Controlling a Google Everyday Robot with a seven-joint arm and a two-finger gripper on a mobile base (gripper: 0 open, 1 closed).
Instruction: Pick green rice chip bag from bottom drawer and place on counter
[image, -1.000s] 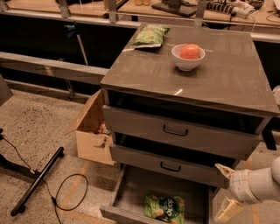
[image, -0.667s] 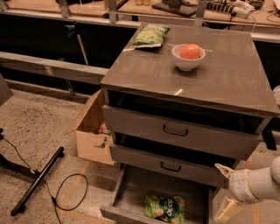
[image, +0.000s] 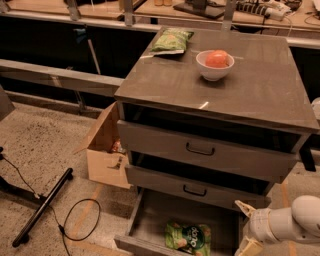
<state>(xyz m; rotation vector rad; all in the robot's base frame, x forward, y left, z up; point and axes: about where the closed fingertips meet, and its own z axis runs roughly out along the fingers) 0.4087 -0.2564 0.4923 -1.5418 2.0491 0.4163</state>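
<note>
Green foil rice chip bag (image: 188, 237) sits ungrasped in the grey metal bottom drawer (image: 159, 214); pale gripper (image: 246, 227) beside it, spread empty, should next reach in.

bottom drawer (image: 150, 220) is pulled out, open from above; bare floor left of the green rice chip bag (image: 188, 238). middle drawer (image: 195, 184) overhangs its rear. end effector (image: 246, 227) at the drawer's right side, jaws spread, near the bag. on the tabletop (image: 260, 95), bowl (image: 215, 67) and pale green bag (image: 171, 40) sit rearward; front strip free. cardboard box (image: 105, 160) blocks the left flank.
</note>
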